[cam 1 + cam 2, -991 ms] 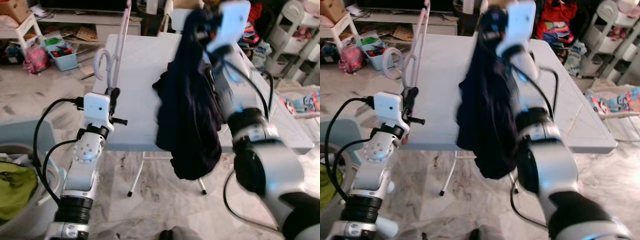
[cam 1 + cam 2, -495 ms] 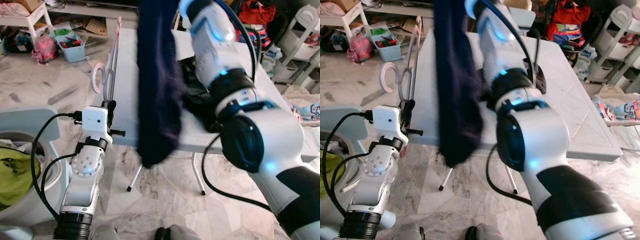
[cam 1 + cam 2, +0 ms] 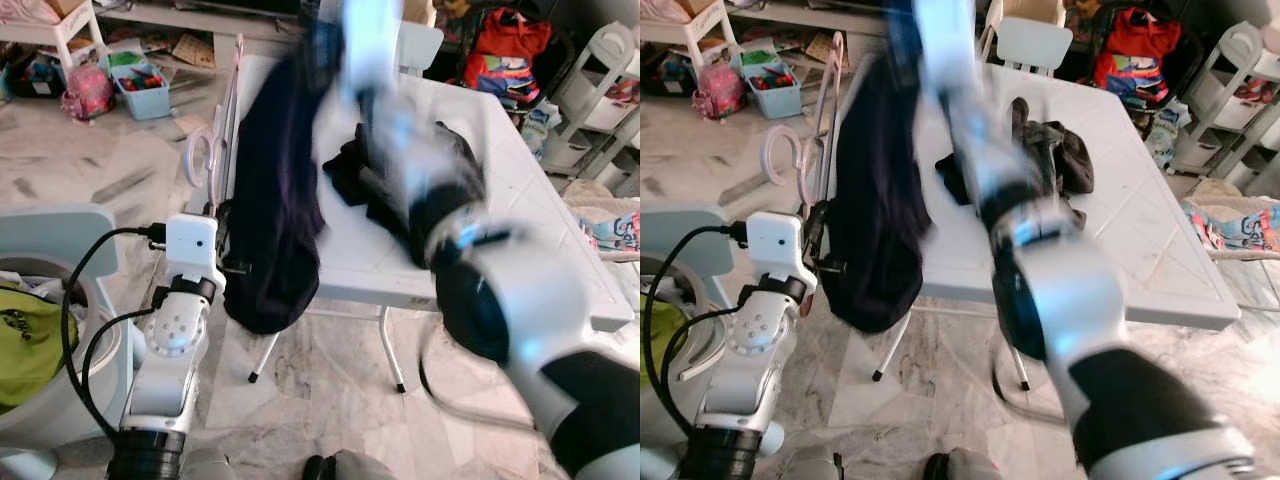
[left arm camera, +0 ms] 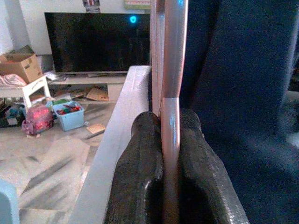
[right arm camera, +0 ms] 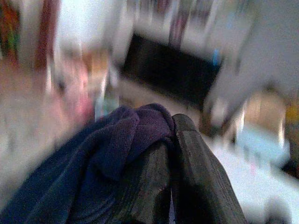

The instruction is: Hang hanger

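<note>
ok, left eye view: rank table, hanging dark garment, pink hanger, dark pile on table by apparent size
1. Table
2. Hanging garment, though nearer the camera
3. Dark pile, partly hidden by the blurred arm
4. Hanger, thinnest

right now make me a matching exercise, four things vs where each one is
Things:
1. pink hanger
2. navy garment
3. dark clothes pile
4. green cloth

Places:
A. lying on the white table
B. pinched in the left tool
C. in the basket by the robot's left side
D. hanging from the right tool

Pairs: 1-B, 2-D, 3-A, 4-C
</note>
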